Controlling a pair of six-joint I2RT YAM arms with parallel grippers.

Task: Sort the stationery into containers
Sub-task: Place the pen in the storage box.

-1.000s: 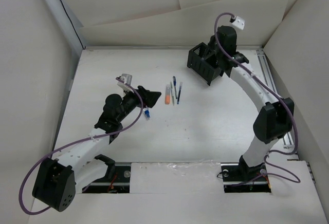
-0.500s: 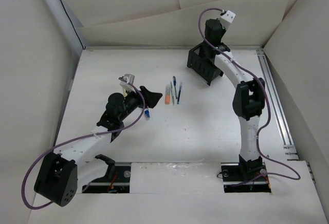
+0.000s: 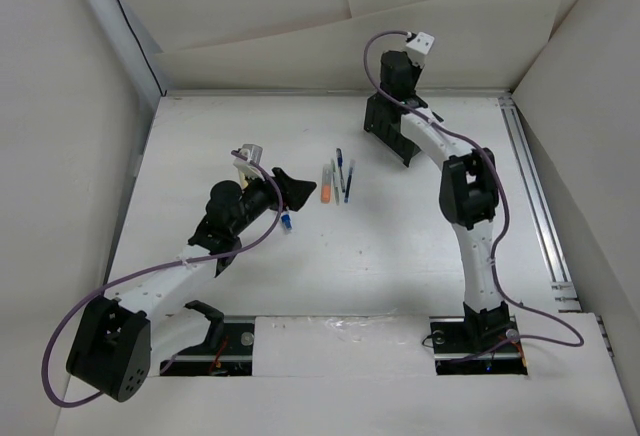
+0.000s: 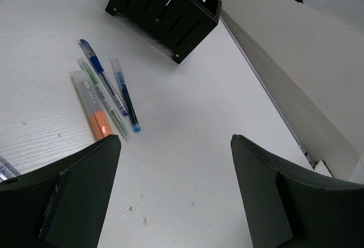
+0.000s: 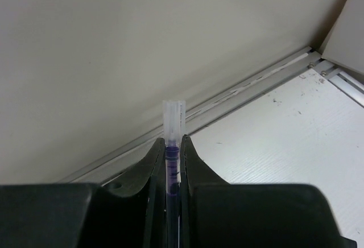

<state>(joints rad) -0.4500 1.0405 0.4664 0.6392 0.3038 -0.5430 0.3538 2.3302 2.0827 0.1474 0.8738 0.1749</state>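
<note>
The black slotted organiser [image 3: 377,122] stands at the back of the table and also shows in the left wrist view [image 4: 165,9]. My right gripper [image 5: 172,141] is shut on a thin pen [image 5: 172,124] with a clear cap and a dark blue-violet body. It hovers over the organiser [image 3: 392,96]. A blue pen [image 4: 101,74], a dark blue pen [image 4: 126,95], a thin greenish pen [image 4: 108,107] and a grey marker with an orange end [image 4: 92,103] lie together mid-table [image 3: 336,178]. My left gripper [image 4: 173,141] is open and empty, just left of them [image 3: 292,187]. A stubby white-blue marker [image 3: 286,221] lies beside it.
Pale board walls enclose the table at the back and sides. A metal rail [image 3: 535,186] runs along the right edge. The right arm's elbow [image 3: 465,191] stands to the right of the pens.
The right arm has swung left, turning and lowering its hand while the held pen stays over the organiser. The left arm has shifted slightly and then stayed still.
</note>
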